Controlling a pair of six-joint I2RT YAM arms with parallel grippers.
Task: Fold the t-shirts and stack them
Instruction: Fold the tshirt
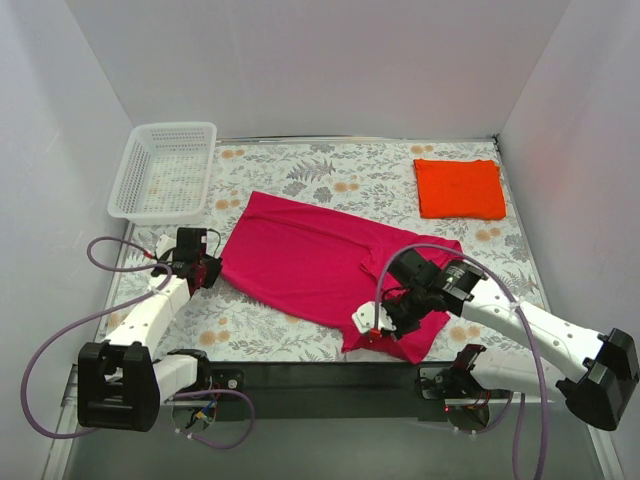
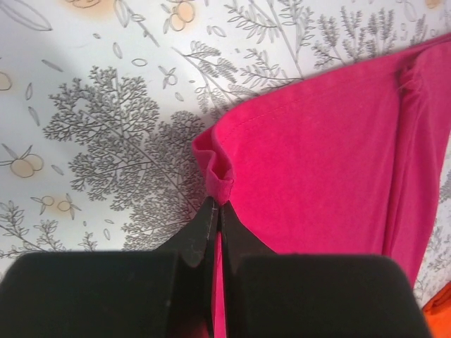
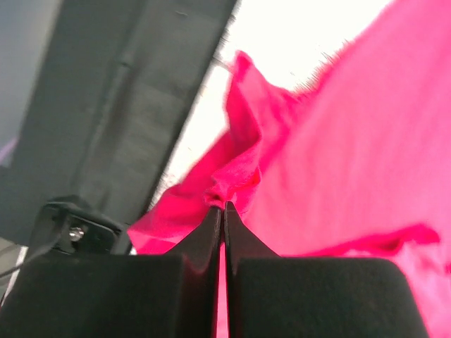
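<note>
The magenta-pink t-shirt (image 1: 320, 265) lies spread across the middle of the table. My left gripper (image 1: 205, 270) is shut on its left corner, with the hem bunched at the fingertips in the left wrist view (image 2: 218, 203). My right gripper (image 1: 385, 322) is shut on the shirt's near right edge and lifts a fold of it; the pinch shows in the right wrist view (image 3: 223, 204). The orange-red t-shirt (image 1: 459, 188) lies folded flat at the far right, clear of both grippers.
A white lattice basket (image 1: 165, 170) stands at the far left corner. The table has a floral cloth (image 1: 330, 170). White walls close in the back and sides. A dark bar (image 1: 300, 375) runs along the near edge between the arm bases.
</note>
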